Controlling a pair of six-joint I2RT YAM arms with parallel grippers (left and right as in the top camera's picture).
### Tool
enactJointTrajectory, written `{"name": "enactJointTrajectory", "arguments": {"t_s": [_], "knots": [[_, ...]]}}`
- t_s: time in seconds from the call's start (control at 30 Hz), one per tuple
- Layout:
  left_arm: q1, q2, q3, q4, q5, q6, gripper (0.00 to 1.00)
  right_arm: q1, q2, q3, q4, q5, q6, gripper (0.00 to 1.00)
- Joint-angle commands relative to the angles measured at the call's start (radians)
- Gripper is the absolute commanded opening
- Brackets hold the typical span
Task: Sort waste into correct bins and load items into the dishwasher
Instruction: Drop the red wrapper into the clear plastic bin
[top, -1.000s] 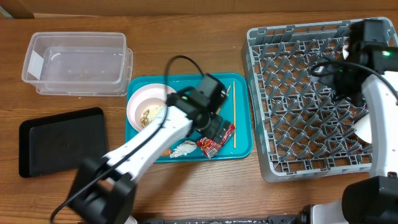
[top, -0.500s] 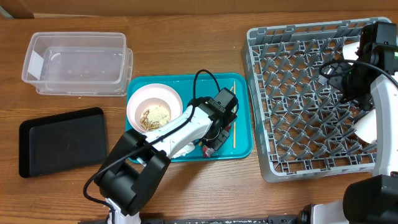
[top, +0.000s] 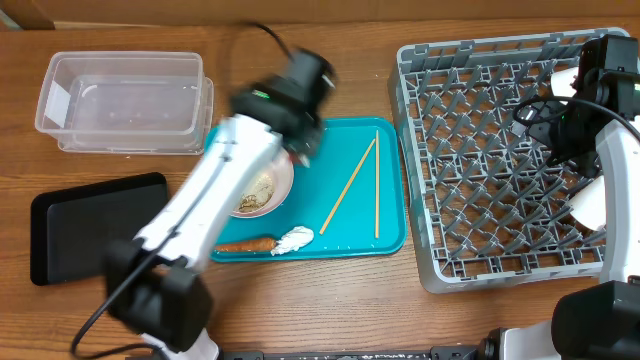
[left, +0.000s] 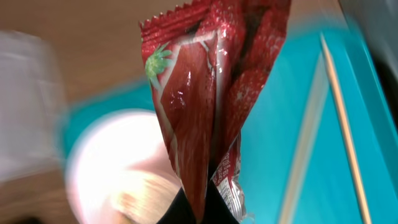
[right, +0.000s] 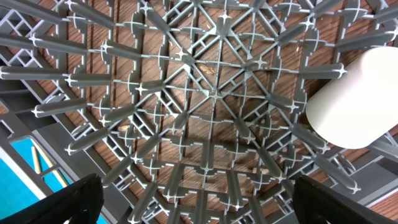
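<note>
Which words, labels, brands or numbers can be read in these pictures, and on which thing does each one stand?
None can be read for certain.
red snack wrapper, held in the left claw: small print near its lower end, too blurred to read; only a strawberry drawing is clear.
white sticker on the clear tub: too small to read.

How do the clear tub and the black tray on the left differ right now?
The clear tub is see-through; the black tray is opaque. The tub has tall walls; the tray is shallow. The tub lies farther back than the tray. Both are rectangular, and no waste shows in either.
</note>
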Motion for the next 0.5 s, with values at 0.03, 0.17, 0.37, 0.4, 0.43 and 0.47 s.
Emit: {"name": "enactJointTrajectory", "arguments": {"t_s": [0.03,0.17,0.37,0.4,0.43,0.47], "knots": [[0.235,-0.013,0.032,0.082,-0.042,-0.121,0.04,-0.001,-0.01,0.013,0.003,0.0,-0.011,0.99],[0.381,0.031,0.032,0.15,-0.042,-0.174,0.04,-0.001,-0.01,0.013,0.002,0.0,-0.011,0.99],[0.529,0.128,0.032,0.192,-0.034,-0.192,0.21,-0.001,-0.01,0.013,-0.003,0.0,-0.011,0.99],[0.542,0.137,0.032,0.198,-0.031,-0.192,0.36,-0.001,-0.01,0.013,-0.005,0.0,-0.011,0.99],[0.552,0.141,0.032,0.203,-0.031,-0.192,0.59,-0.001,-0.01,0.013,-0.006,0.0,-0.011,0.99],[0.562,0.141,0.032,0.209,-0.031,-0.192,0.73,-0.001,-0.01,0.013,-0.008,0.0,-0.011,0.99]]}}
